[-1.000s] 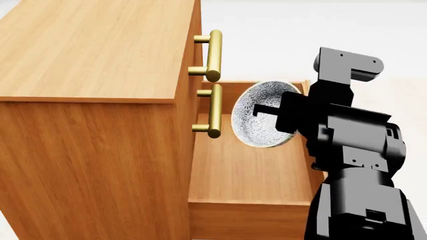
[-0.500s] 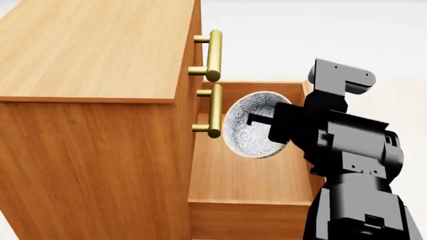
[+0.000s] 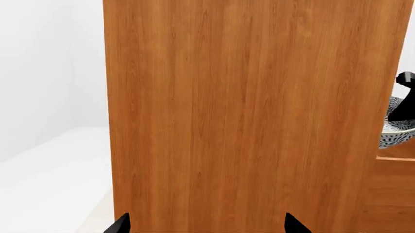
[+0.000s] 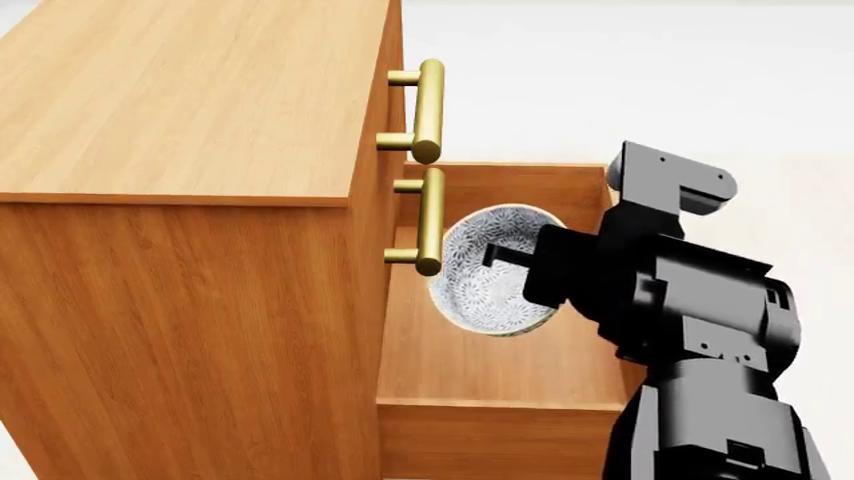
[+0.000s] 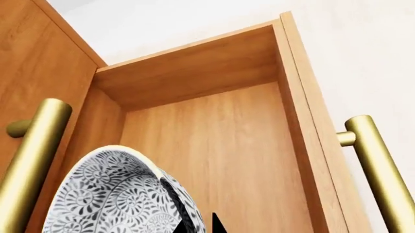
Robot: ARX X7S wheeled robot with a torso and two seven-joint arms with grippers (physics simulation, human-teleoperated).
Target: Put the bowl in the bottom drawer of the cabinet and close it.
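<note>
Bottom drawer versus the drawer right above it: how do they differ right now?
The bottom drawer is pulled out, its wooden floor exposed; the middle drawer sits shut in the cabinet. The right gripper holds the bowl tilted over the bottom drawer; nothing hangs over the middle drawer. Both are orange-brown wood, with like brass bar handles: the middle drawer's handle, the bottom drawer's handle.

Orange-brown wood-grain cabinet [image 4: 187,250] and drawer [image 4: 494,370]; brass handles [image 4: 427,97]; white bowl [image 4: 487,270] with blue-grey floral speckle; black right end effector [image 4: 501,255].
</note>
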